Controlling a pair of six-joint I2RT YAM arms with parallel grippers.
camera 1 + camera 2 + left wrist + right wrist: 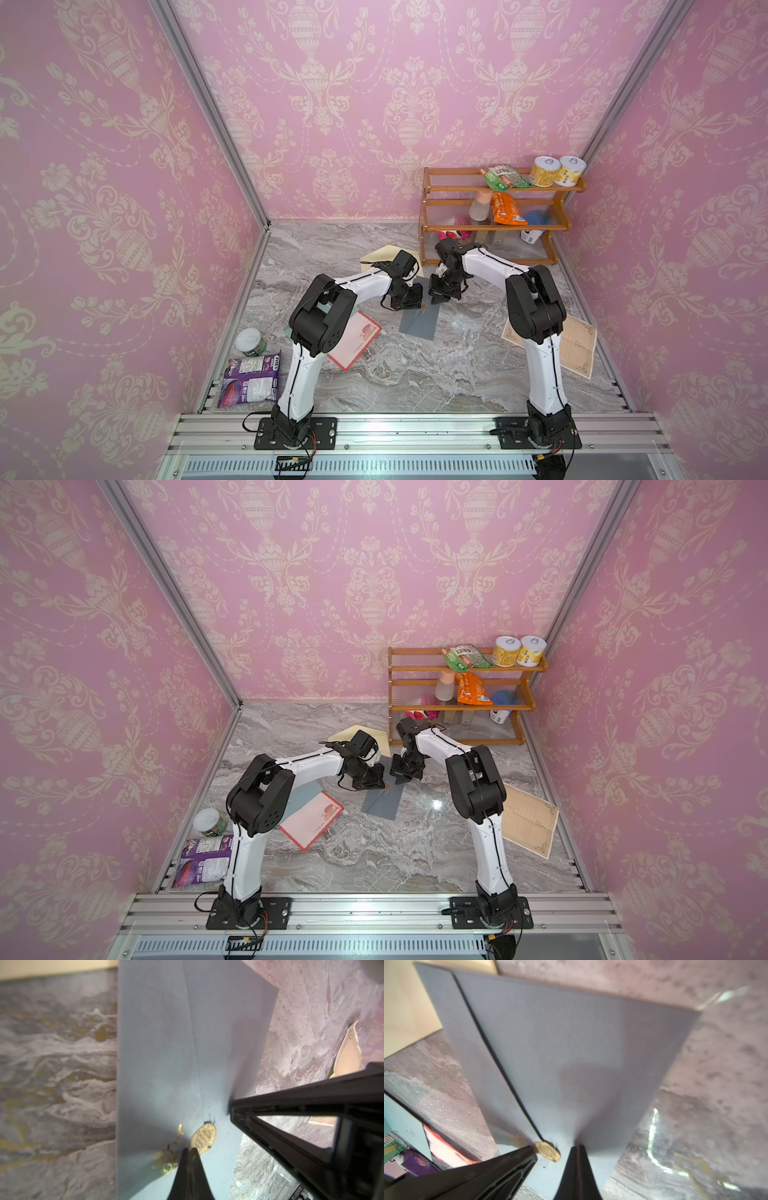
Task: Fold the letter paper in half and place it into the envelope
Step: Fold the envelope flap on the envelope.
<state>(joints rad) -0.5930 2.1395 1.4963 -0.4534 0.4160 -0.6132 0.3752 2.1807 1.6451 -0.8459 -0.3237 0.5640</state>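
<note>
Top views, envelope: the grey-blue paper envelope (pixel 417 324) lies in the middle of the grey marbled tabletop (pixel 415 382), running roughly 12 to 6 o'clock in both top views.
Top views, pincers: the left gripper (pixel 420 304) and right gripper (pixel 434 300) meet at the envelope's 12 o'clock end, on either side of a round gold seal (pixel 424 306).
Top views, letter sheets: the pink red-bordered letter sheet (pixel 357 338) lies flat at the envelope's 9 o'clock. The tan ornate-bordered letter sheet (pixel 577 345) lies flat at its 3 o'clock. Each is partly hidden behind an arm.
Top views, surroundings: a cream envelope (pixel 376 255) sits at 11 o'clock and a wooden three-tier rack (pixel 424 216) at 1 o'clock.
Left wrist, left gripper (pixel 190 1150): its fingers are pressed together, with the tips resting on the envelope just beside the seal (pixel 203 1138).
Left wrist, right gripper (pixel 231 1106): its tip rests on the flat face of the envelope.
Right wrist, right gripper (pixel 577 1148): it is closed, its tips on the envelope's flat face, near the seal.
Right wrist, left gripper (pixel 532 1152): its tip touches the envelope on the seal's other side.
</note>
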